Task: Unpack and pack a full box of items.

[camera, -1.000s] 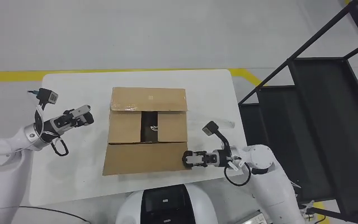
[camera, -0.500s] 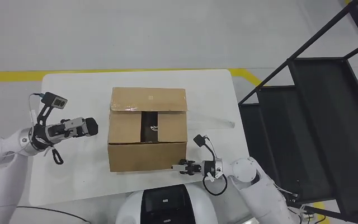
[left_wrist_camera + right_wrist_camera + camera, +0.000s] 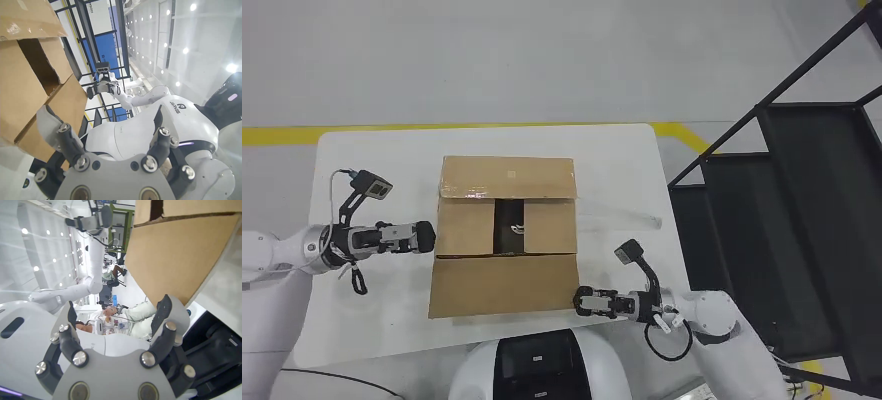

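Cardboard box (image 3: 464,228) sits mid-table (image 3: 372,160), 12 o'clock flap (image 3: 507,177) and 6 o'clock flap (image 3: 504,283) folded out. The two side flaps are nearly shut, with a dark gap (image 3: 508,227) between them; contents too hidden to tell. Left gripper (image 3: 425,236) is at the box's 9 o'clock wall, jaws spread, both fingers just short of the cardboard. Right gripper (image 3: 582,301) is at 4 o'clock, just off the near flap's corner, jaws apart and holding nothing. Likely handling: corrugated board is stiff in plane, hinges freely at creases, and its edges crush or tear. A full box is probably heavy, so don't lift by the flaps. Pinch each side flap at its free edge, mid-span.
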Tool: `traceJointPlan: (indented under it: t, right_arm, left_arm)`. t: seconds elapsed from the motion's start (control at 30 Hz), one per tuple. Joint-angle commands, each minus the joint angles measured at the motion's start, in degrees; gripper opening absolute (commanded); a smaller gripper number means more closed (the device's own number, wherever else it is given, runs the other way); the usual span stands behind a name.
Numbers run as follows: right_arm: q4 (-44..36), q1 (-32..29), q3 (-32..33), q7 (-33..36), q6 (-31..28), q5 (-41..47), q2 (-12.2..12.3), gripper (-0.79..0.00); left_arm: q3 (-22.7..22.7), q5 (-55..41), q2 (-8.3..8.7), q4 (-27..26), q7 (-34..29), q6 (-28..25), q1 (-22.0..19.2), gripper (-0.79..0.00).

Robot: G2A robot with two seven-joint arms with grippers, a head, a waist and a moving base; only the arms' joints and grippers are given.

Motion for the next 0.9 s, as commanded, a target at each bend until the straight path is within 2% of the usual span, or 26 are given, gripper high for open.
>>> traceJointPlan:
  t: [0.0,0.33,0.47,0.67,0.87]
  right_arm:
    - [-0.95,-0.85,2.07,1.72,-0.13,4.49,0.36,0.000]
    - [0.11,-2.35,8.83,8.15,0.68,20.16,1.54,0.000]
    - [0.65,-2.62,10.71,8.40,0.39,22.76,1.80,0.000]
    - [2.62,-2.90,13.73,7.85,0.17,26.00,2.13,0.000]
    - [4.06,-2.44,14.90,7.60,0.46,28.05,2.32,0.000]
  left_arm:
    - [1.93,2.51,-0.34,2.02,2.65,-0.39,-1.01,0.000]
    - [7.41,1.24,-2.14,10.77,7.83,-3.29,-6.55,0.000]
    - [8.93,3.81,-2.81,14.23,12.92,-4.60,-9.27,0.000]
    - [10.91,1.59,-3.80,18.40,12.67,-4.70,-12.72,0.000]
    - [12.52,-4.63,-4.99,21.49,9.15,-4.30,-15.98,0.000]
